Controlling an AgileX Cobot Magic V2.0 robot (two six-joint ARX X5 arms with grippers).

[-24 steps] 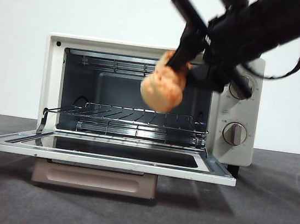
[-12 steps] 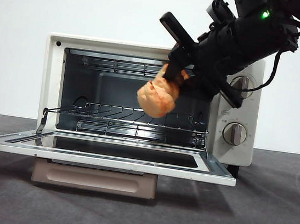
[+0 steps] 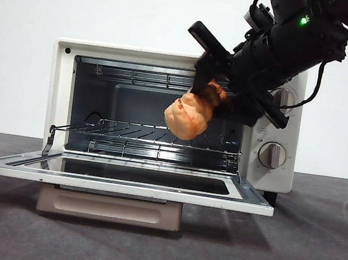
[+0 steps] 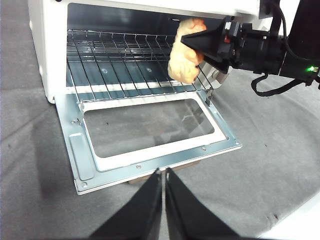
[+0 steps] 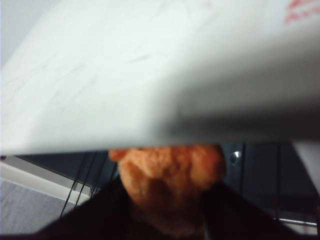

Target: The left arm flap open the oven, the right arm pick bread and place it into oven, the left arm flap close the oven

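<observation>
Clamped in the right gripper, the bread is held at the oven mouth, above the wire rack, its long axis sloping from 1 o'clock down to 7 o'clock. Seen from the left wrist, the left gripper is pressed together, off the lowered door. Seen from the right wrist, the bread is pinched between dark jaws under the oven's white top.
</observation>
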